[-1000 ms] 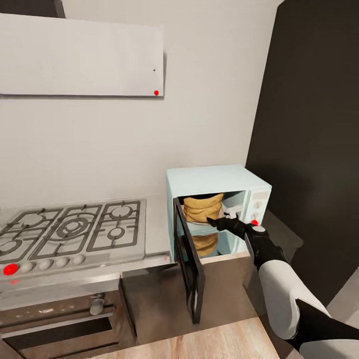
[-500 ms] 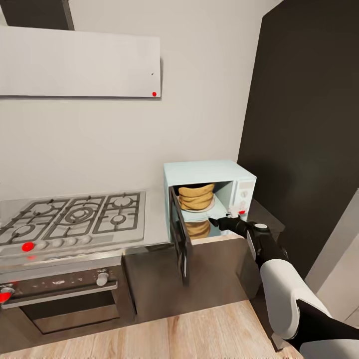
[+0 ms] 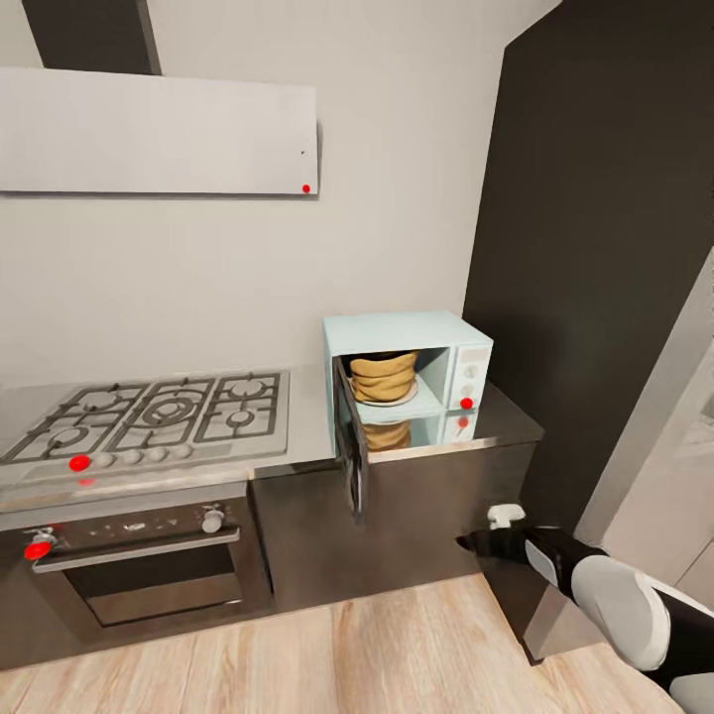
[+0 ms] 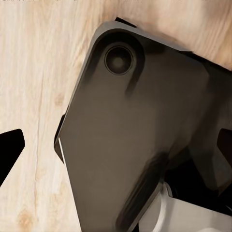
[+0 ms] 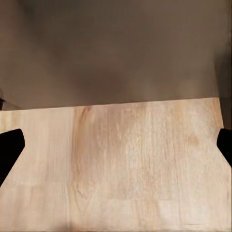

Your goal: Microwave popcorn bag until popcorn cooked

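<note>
text: none legible | labels/brands/numbers: none legible | microwave (image 3: 407, 385) control panel: knobs and a red dot, no readable marking | oven (image 3: 149, 565) front: knobs and a red dot, no lettering | wall panel (image 3: 159, 134): red dot, no writing

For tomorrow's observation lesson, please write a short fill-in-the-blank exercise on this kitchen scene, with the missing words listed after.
1. The popcorn bag sits inside the ____.
2. The microwave door hangs ____.
3. The gas hob lies to the ____ of the microwave in the head view.
4. The right tool hangs above the wooden ____.

Missing words: microwave; open; left; floor
</note>
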### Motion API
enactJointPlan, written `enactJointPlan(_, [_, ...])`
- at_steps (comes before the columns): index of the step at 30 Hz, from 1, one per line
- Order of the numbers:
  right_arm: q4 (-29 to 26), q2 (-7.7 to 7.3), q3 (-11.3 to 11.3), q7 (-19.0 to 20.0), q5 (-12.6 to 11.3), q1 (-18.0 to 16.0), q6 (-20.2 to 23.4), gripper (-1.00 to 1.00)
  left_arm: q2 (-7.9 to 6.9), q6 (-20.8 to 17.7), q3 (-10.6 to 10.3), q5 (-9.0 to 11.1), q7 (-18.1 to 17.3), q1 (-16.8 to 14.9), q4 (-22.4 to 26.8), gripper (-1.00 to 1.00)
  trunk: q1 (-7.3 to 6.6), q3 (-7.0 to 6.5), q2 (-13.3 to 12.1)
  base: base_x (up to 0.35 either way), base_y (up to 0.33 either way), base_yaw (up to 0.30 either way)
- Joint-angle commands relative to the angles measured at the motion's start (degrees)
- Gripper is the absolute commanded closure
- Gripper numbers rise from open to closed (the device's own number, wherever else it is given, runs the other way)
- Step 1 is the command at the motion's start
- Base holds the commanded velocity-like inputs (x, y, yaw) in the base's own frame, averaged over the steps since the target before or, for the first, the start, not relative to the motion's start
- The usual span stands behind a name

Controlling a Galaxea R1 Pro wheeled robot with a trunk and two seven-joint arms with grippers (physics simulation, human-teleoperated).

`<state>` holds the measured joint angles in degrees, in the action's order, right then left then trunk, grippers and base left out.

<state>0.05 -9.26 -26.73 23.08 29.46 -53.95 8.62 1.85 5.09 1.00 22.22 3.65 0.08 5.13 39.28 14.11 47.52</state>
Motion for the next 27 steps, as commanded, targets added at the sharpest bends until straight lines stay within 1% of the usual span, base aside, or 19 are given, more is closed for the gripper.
enactJointPlan(1, [0.60,-0.13,-0.43,-0.84,0.65,0.44,-0.61,-1.00,-0.02,0.10,0.07,0.10,0.16,0.01,0.13,-1.00,0.00,0.07,0.05,-0.016,0.000,0.000])
enactJointPlan(3, [1.37,-0.26,-0.36,-2.31,2.06,3.41,-1.66,-1.00,-0.11,0.10,0.07,0.10,0.14,0.01,0.63,-1.00,0.00,0.07,0.05,-0.006,0.000,0.000])
enactJointPlan(4, [1.49,-0.26,-0.35,-2.66,2.66,5.34,-1.84,-1.00,-0.15,-0.03,0.06,0.10,0.06,0.01,2.00,-1.00,0.00,0.07,0.05,-0.002,0.000,0.000])
enactJointPlan(6, [1.59,-0.27,-0.35,-2.99,3.16,8.95,-2.04,-1.00,-0.11,-0.54,0.03,0.08,-0.04,0.01,6.17,-1.00,0.00,0.07,0.05,-0.001,0.000,0.000])
enactJointPlan(7, [1.62,-0.27,-0.35,-3.36,3.27,11.32,-2.05,-1.00,-0.11,-0.68,-0.01,0.04,-0.10,0.01,8.87,-1.00,0.00,0.07,0.05,0.000,0.000,0.000])
enactJointPlan(9, [1.62,-0.26,-0.34,-4.17,3.30,13.47,-2.01,-1.00,-0.15,-0.83,-0.02,0.03,-0.10,0.01,12.17,-1.00,0.00,0.07,0.05,0.000,0.000,0.000])
enactJointPlan(11, [1.67,-0.29,-0.34,-5.48,3.28,15.34,-1.92,-1.00,-0.12,-1.27,-0.05,-0.05,-0.06,0.01,17.79,-1.00,0.00,0.07,0.05,0.000,0.000,0.000])
enactJointPlan(14, [1.70,-0.22,-0.34,-7.26,3.20,18.49,-1.71,-1.00,0.01,-3.03,-0.17,-0.28,-0.05,0.01,25.56,-1.00,0.00,0.07,0.05,0.000,0.000,0.000])
enactJointPlan(15, [1.70,-0.02,-0.39,-8.32,3.11,20.44,-1.84,-1.00,0.06,-3.85,-0.28,-0.41,-0.05,0.01,29.66,-1.00,0.00,0.07,0.05,0.000,0.000,0.000])
enactJointPlan(16, [1.74,0.13,-0.44,-9.24,3.03,21.86,-1.89,-1.00,0.10,-5.06,-0.37,-0.48,-0.08,0.01,33.06,-1.00,0.00,0.07,0.05,0.000,0.000,0.000])
enactJointPlan(17, [1.76,0.25,-0.48,-10.55,2.96,23.53,-1.95,-1.00,0.11,-7.71,-0.46,-0.54,-0.16,0.01,38.03,-1.00,0.00,0.07,0.05,0.000,0.000,0.000])
enactJointPlan(18, [1.78,0.32,-0.50,-11.71,2.92,24.85,-2.06,-1.00,0.12,-11.29,-0.51,-0.47,-0.41,0.01,42.93,-1.00,0.00,0.07,0.05,0.000,0.000,0.000])
enactJointPlan(19, [1.78,0.36,-0.51,-12.28,2.91,25.83,-2.15,-1.00,0.11,-13.76,-0.53,-0.36,-0.53,0.01,45.99,-1.00,0.00,0.07,0.05,0.000,0.000,0.000])
enactJointPlan(20, [1.79,0.29,-0.52,-12.98,2.93,29.65,-3.79,-1.00,0.18,-19.07,-0.55,-0.17,-0.64,-0.09,52.83,-1.00,0.00,0.07,0.05,0.000,0.000,0.000])
enactJointPlan(21, [1.79,0.18,-0.52,-13.14,2.91,31.16,-4.89,-1.00,0.21,-20.56,-0.55,-0.14,-0.65,-0.36,54.75,-1.00,0.00,0.07,0.05,0.000,0.000,0.000])
enactJointPlan(22, [1.79,0.02,-0.53,-13.36,2.90,32.92,-6.38,-1.00,0.28,-22.21,-0.56,-0.15,-0.66,-1.40,56.95,-1.00,0.00,0.07,0.05,0.000,0.000,0.000])
enactJointPlan(23, [1.79,-0.02,-0.54,-13.51,2.89,33.72,-7.00,-1.00,0.37,-23.09,-0.56,-0.15,-0.65,-2.63,58.03,-1.00,0.00,0.07,0.05,0.000,0.000,0.000])
enactJointPlan(25, [1.85,0.34,-0.53,-13.86,2.88,35.00,-7.60,-1.00,0.57,-25.35,-0.56,-0.31,-0.22,-7.39,59.27,-1.00,0.00,0.07,0.05,0.000,0.000,0.000])
enactJointPlan(27, [1.87,0.64,-0.57,-14.59,2.85,36.02,-7.82,-1.00,0.61,-26.30,-0.60,-0.37,-0.45,-10.73,59.68,-1.00,0.00,0.07,0.05,0.000,0.000,0.000])
